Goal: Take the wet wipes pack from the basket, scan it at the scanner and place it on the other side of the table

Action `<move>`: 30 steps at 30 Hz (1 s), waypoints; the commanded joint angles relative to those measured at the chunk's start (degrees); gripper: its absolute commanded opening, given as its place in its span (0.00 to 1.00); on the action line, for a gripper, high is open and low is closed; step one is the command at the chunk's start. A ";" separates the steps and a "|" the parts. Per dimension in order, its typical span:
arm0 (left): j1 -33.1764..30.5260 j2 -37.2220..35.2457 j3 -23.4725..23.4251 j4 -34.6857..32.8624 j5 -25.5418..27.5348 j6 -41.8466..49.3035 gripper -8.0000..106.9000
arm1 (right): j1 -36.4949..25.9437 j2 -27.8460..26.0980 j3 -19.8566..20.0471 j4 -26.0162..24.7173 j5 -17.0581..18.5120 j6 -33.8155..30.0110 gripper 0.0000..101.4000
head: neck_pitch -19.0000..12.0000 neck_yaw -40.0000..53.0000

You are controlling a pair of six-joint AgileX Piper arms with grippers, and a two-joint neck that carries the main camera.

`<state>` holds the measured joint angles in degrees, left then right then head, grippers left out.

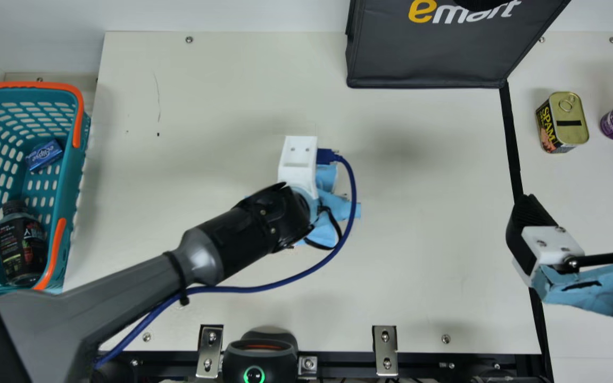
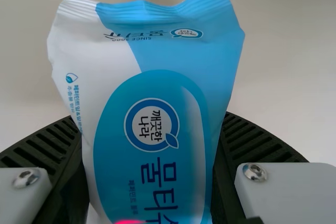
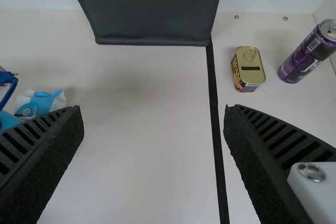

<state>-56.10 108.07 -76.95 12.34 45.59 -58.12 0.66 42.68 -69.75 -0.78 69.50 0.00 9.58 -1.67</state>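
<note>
One wet wipes pack is pinched between the fingers of my left gripper, over the middle of the table, with a red glow on it. The scanner sits at the near edge, and the basket is on the left. My right gripper is wide open near the square can.

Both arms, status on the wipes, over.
Left gripper clamped on wet wipes pack. Right gripper open, empty. Possible obstacles past black line: rectangular tin, purple can.
</note>
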 commanded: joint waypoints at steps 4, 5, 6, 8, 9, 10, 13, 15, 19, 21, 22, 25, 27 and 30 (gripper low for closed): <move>-0.52 3.77 -6.05 -1.15 0.91 -0.12 0.00 | 0.00 0.00 0.00 0.00 0.00 0.00 0.94 | -1.66 0.09; -0.58 4.48 -6.96 -1.41 0.99 -0.19 0.00 | 0.00 0.00 0.00 0.00 0.00 0.00 0.94 | -1.66 0.09; -0.64 5.18 -7.78 -1.66 1.02 -0.28 0.00 | 0.00 0.00 0.00 0.00 0.00 0.00 0.94 | -1.66 0.09; -0.75 6.52 -9.35 -2.04 1.06 -0.50 0.06 | 0.00 0.00 0.00 0.00 0.00 0.00 0.94 | -1.66 0.09; -0.80 7.12 -9.99 -2.23 1.08 -0.61 0.09 | 0.00 0.00 0.00 0.00 0.00 0.00 0.94 | -1.66 0.09; -0.84 7.72 -10.70 -2.45 1.15 -0.68 0.12 | 0.00 0.00 0.00 0.00 0.00 0.00 0.94 | -1.66 0.09; -0.99 9.23 -12.29 -3.10 1.21 -0.87 0.20 | 0.00 0.00 0.00 0.00 0.00 0.00 0.94 | -1.66 0.09; -1.03 10.07 -13.11 -3.64 1.26 -0.98 0.26 | 0.00 0.00 0.00 0.00 0.00 0.00 0.94 | -1.66 0.09; -0.95 11.32 -14.31 -5.04 1.30 -1.15 0.38 | 0.00 0.00 0.00 0.00 0.00 0.00 0.94 | -1.66 0.09; -0.86 11.78 -14.67 -5.81 1.23 -1.18 0.44 | 0.00 0.00 0.00 0.00 0.00 0.00 0.94 | -1.66 0.09; -0.78 11.99 -14.82 -6.26 1.19 -1.15 0.47 | 0.00 0.00 0.00 0.00 0.00 0.00 0.94 | -1.66 0.09; -0.55 12.39 -14.95 -7.43 0.86 -1.08 0.55 | 0.00 0.00 0.00 0.00 0.00 0.00 0.94 | -1.66 0.09; -0.37 12.46 -14.78 -8.22 0.43 -0.98 0.61 | 0.00 0.00 0.00 0.00 0.00 0.00 0.94 | -1.66 0.09; 0.02 11.97 -13.96 -9.78 -0.69 -0.61 0.70 | 0.00 0.00 0.00 0.00 0.00 0.00 0.94 | -1.66 0.09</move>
<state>-56.13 120.22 -91.21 3.11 45.24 -58.76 0.66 42.68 -69.75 -0.78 69.50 0.00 9.58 -1.67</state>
